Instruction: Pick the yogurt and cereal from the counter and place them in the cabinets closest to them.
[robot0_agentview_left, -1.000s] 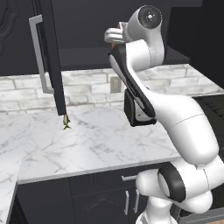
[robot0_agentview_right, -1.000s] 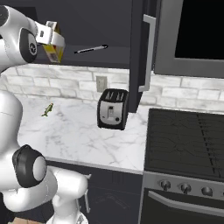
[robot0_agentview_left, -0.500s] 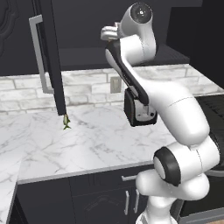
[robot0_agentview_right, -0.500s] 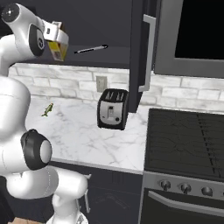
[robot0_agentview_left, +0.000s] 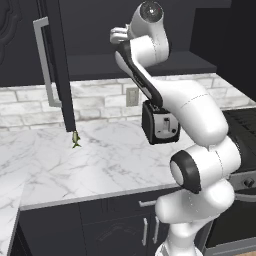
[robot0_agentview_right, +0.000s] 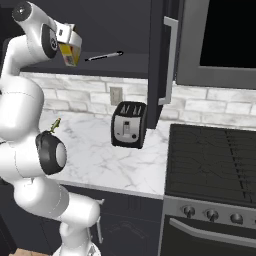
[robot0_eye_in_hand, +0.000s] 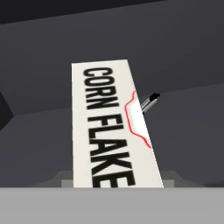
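Pale top edge of cereal box (robot0_eye_in_hand: 114, 127) reads CORN FLAKE in my hand view. Gripper (robot0_agentview_right: 64, 37) clamped on box, carrying it high at open cabinet (robot0_agentview_right: 127, 30), above counter (robot0_agentview_left: 107, 165). My worry: box corner clipping cabinet shelf lip, or nudging pen (robot0_agentview_right: 103, 56) lying on shelf, if I push in too low. Box juts forward from jaws, just short of shelf. I see 1 toaster (robot0_agentview_right: 128, 124) well below.
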